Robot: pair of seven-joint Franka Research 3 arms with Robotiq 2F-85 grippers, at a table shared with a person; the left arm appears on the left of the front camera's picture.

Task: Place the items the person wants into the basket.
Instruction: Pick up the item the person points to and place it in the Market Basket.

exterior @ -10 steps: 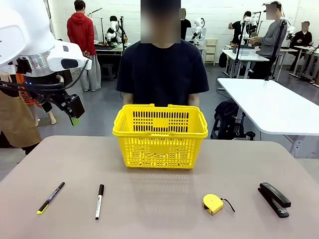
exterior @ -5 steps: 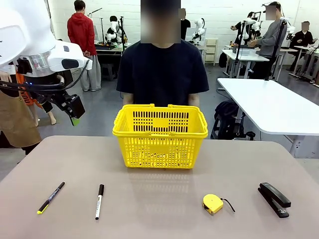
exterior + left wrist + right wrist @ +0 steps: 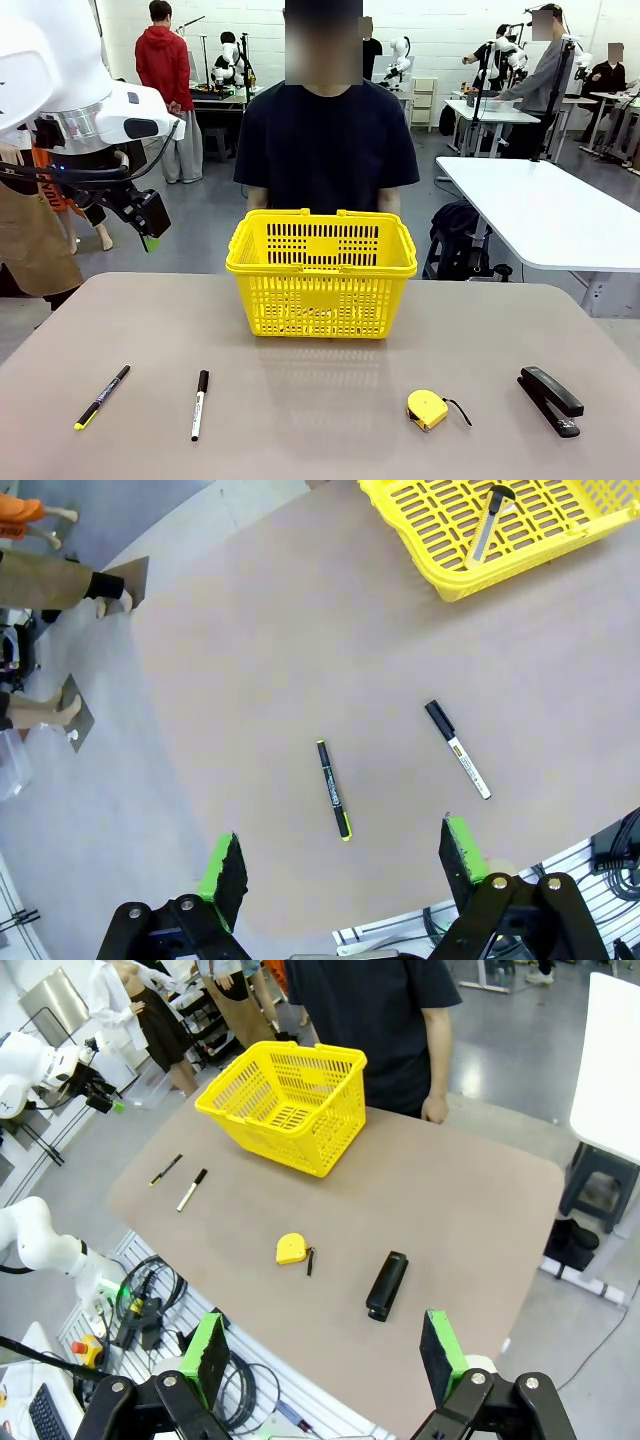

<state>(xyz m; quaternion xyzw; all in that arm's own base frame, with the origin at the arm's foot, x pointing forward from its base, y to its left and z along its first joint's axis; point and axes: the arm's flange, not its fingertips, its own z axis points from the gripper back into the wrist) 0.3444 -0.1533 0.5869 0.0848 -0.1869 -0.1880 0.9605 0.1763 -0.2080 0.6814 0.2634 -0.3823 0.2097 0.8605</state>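
Inside the basket (image 3: 320, 268) lay the utility knife (image 3: 488, 525), so one item looked done. The pen (image 3: 102, 397) and tape measure (image 3: 427, 409) lay in front of the basket, not yet collected. The left gripper (image 3: 340, 850) hung wide and empty, raised left of the basket; the right gripper (image 3: 322, 1345) was equally wide, holding nothing.

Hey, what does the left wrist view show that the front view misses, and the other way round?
The left wrist view adds the utility knife lying inside the basket. The front view adds the tape measure, the stapler and the person standing behind the basket. Both share the basket, the pen and the white marker, which lie apart from each other.
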